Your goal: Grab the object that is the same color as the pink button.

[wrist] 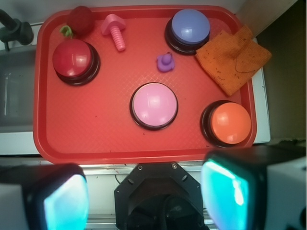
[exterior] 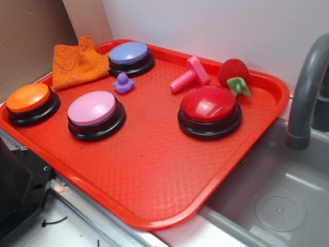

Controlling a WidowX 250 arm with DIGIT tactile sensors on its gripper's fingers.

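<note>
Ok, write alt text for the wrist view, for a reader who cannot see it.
Seen from above, a red tray holds four domed buttons: pink button in the middle, orange, lavender-blue and red around it. A pink toy bolt, purple duck, red plush strawberry and orange cloth lie along the far side. The open gripper frames the bottom edge.

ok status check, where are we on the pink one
Gripper open, high over the tray's near edge, holding nothing. Pink bolt lying untouched at the far side between strawberry and duck. Path clear.
</note>
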